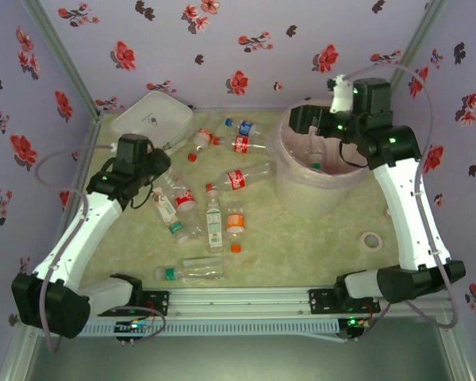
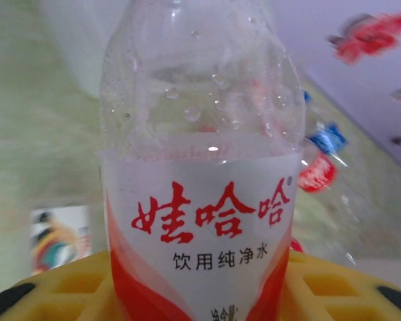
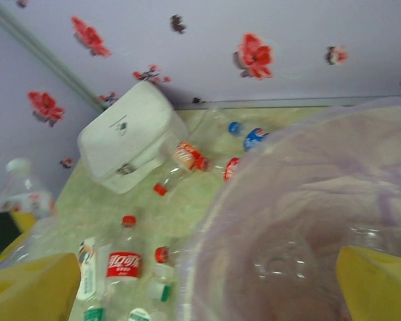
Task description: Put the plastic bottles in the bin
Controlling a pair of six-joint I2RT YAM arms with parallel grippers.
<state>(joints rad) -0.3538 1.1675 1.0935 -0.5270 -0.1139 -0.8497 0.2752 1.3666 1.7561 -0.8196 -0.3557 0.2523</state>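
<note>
Several plastic bottles [image 1: 238,179] lie mid-table, left of the bin [image 1: 301,198]. Left gripper [image 2: 200,294] pinches an upright red-and-white bottle [image 2: 200,200] at its label: probably light, thin-walled, slippery, easily crushed. Right gripper [image 3: 204,284] hangs spread over the bin

bottles [image 1: 236,179] left of bin [image 1: 300,200], case [image 1: 151,117] behind bottles

Lilac walls [image 1: 246,32], dotted with red and dark flowers, rise beyond the left pincer [image 1: 159,178] and the right pincer [image 1: 305,127]; under both lies a pale green mottled tabletop [image 1: 317,246]; the light is soft, even.
</note>
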